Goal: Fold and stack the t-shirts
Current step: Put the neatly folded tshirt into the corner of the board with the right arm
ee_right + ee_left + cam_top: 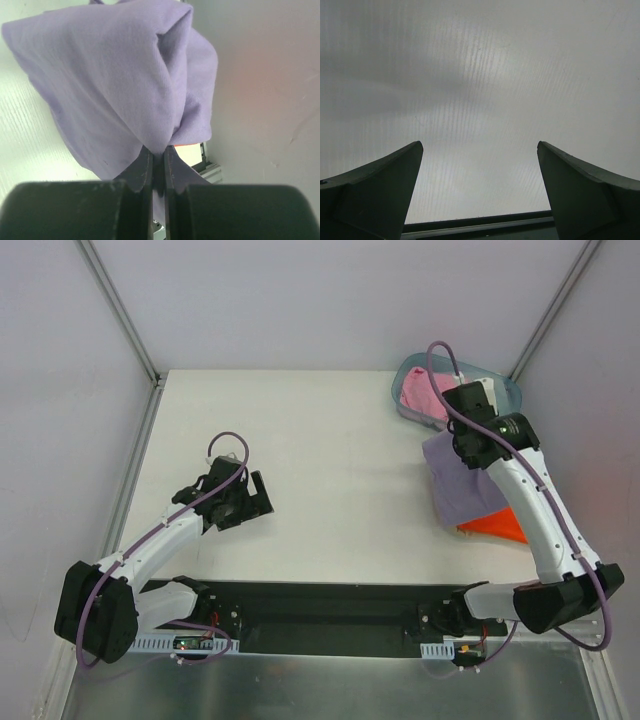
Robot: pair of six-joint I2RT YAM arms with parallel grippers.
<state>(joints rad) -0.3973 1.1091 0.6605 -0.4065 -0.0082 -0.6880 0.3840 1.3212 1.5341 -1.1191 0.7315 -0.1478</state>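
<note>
Lavender-purple cloth t-shirt (110, 85): roughly folded, pinched in right gripper (158, 152), over bright orange cloth t-shirt (495, 525) | pink cloth t-shirt (418, 395): apparently inside translucent blue-green plastic tub (508, 390) | left gripper (480, 192): jaws spread, empty | no stack seen yet.

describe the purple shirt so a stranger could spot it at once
Start at the table's right side, where a tub sits at the far corner. Just nearer than it, the purple shirt hangs folded from the right tool. It alone is lavender and pinched: the pink shirt lies in the tub, the orange shirt on the table under it.
</note>
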